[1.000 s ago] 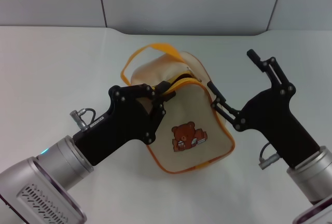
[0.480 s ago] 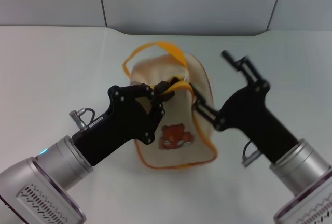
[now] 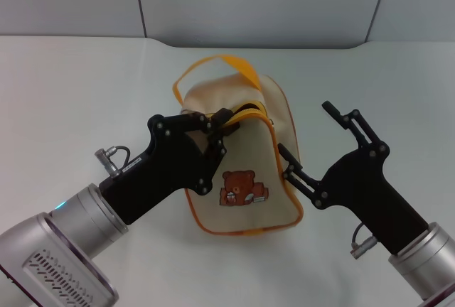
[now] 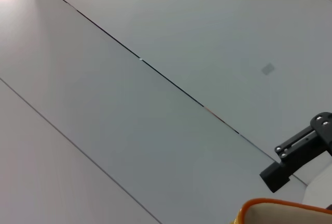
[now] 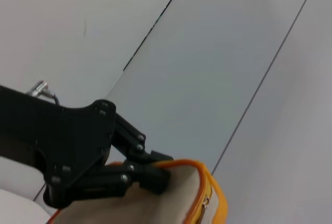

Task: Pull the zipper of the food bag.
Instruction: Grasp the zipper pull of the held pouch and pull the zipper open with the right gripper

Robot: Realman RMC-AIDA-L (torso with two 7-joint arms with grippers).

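Observation:
The beige food bag (image 3: pixel 245 152) with orange piping stands at the table's middle, its bear print (image 3: pixel 242 187) facing me and its orange loop handle (image 3: pixel 222 64) at the far side. My left gripper (image 3: pixel 223 124) is shut on the bag's upper orange edge beside the zipper (image 3: pixel 250 110). My right gripper (image 3: pixel 304 128) is open at the bag's right side, its near finger (image 3: pixel 290 159) close to the piping. The right wrist view shows the bag's edge (image 5: pixel 213 193), a small metal pull tab (image 5: pixel 206 202) and the left gripper's fingers (image 5: pixel 148 175) clamped there.
The white table (image 3: pixel 71 94) runs to a grey panelled wall (image 3: pixel 249 1) behind the bag. The left wrist view shows that wall, one finger of the right gripper (image 4: pixel 295 154) and a strip of the bag's edge (image 4: pixel 282 209).
My right gripper has drawn back from the bag's top, down and to the right, and is open beside the bag. The bag has settled slightly right. The left gripper has held its grip.

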